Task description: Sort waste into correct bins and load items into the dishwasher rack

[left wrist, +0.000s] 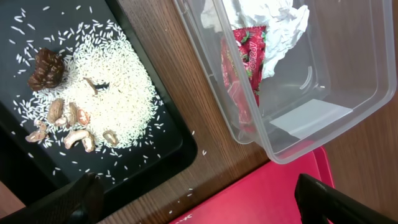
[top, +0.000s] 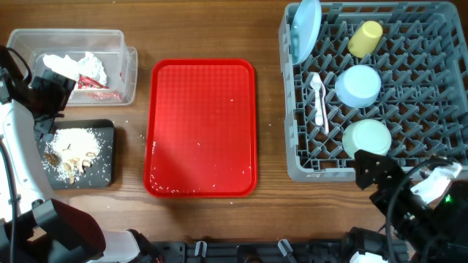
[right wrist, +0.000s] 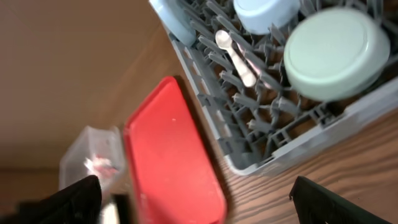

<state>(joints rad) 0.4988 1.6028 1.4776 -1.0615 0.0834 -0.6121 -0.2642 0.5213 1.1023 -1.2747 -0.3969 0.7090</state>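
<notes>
The clear tub (top: 124,44) at the far left holds crumpled white napkins (top: 73,64) and a red wrapper (top: 93,82); both also show in the left wrist view (left wrist: 273,25) (left wrist: 245,62). The black tray (top: 106,157) holds rice and brownish scraps (left wrist: 68,121). The grey rack (top: 292,157) holds the blue plate (top: 306,29), yellow cup (top: 365,38), blue bowl (top: 358,85), pale green bowl (top: 366,138) and a white spoon (top: 319,102). My left gripper (left wrist: 199,202) is open and empty above the gap between black tray and tub. My right gripper (right wrist: 193,202) is open and empty near the rack's front edge.
The large red tray (top: 202,128) lies in the middle of the wooden table, with a few rice grains on it. Loose grains lie on the wood between the black tray and the red tray (left wrist: 193,134).
</notes>
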